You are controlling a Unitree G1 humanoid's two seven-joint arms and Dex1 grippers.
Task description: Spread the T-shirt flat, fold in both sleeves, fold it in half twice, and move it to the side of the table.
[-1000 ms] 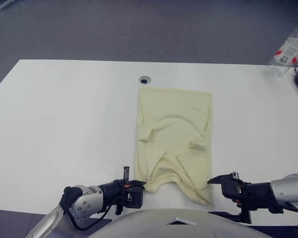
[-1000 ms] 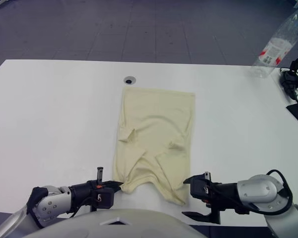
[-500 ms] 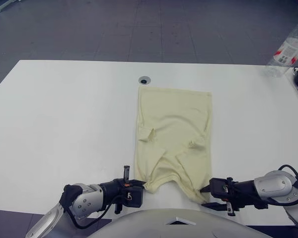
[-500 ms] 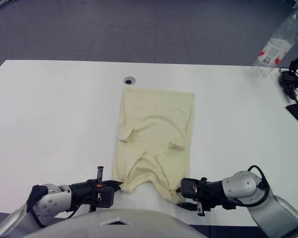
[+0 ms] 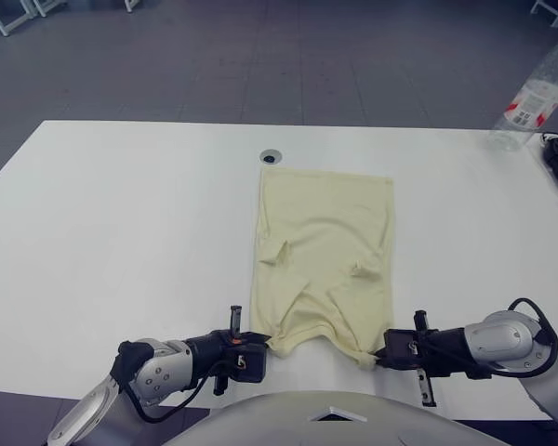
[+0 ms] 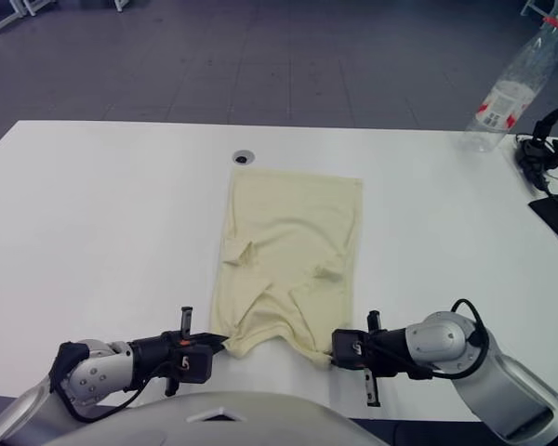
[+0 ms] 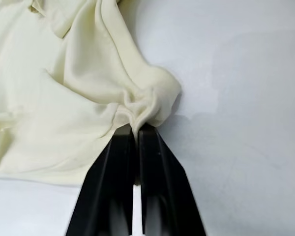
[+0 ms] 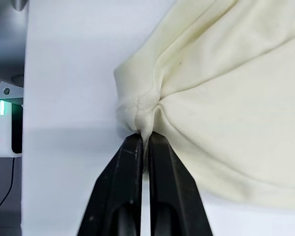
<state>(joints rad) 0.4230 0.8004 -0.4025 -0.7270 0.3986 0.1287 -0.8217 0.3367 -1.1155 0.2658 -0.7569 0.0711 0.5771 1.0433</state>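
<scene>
White laminate worktop point(image 5: 121, 232): the whole head view has shifted slightly, which I put down to the camera, not the things. The pale yellow T-shirt point(image 5: 325, 242) lies on it as a narrow oblong, sleeves apparently already turned in. It runs straight away from the left fingers point(image 7: 143, 140) and right fingers point(image 8: 152, 145) toward the cable port point(image 5: 271, 157) just past its far left corner. A plastic bottle point(image 5: 532, 100) sits well beyond the right fingers, near the far edge. Main change: a second ago the right fingers stood spread and clear of the cloth, out to the side of the near right corner. Half a second ago they had come in to it, and now they are clenched on it, a small pucker of hem pinched at their tips. That corner has drawn in a little toward the shirt's middle with the pinch. The left fingers have not moved and are clamped as before on the near left corner, cloth gathered at the tips. The near hem hangs in a loose curve between the two pinches. Judgement: both near corners are secured, so the grasp for the first half-fold looks complete. The likely next move is to pull the near corners apart and draw the near hem taut. Wrinkles just beyond the fingers may get trapped in that fold.
</scene>
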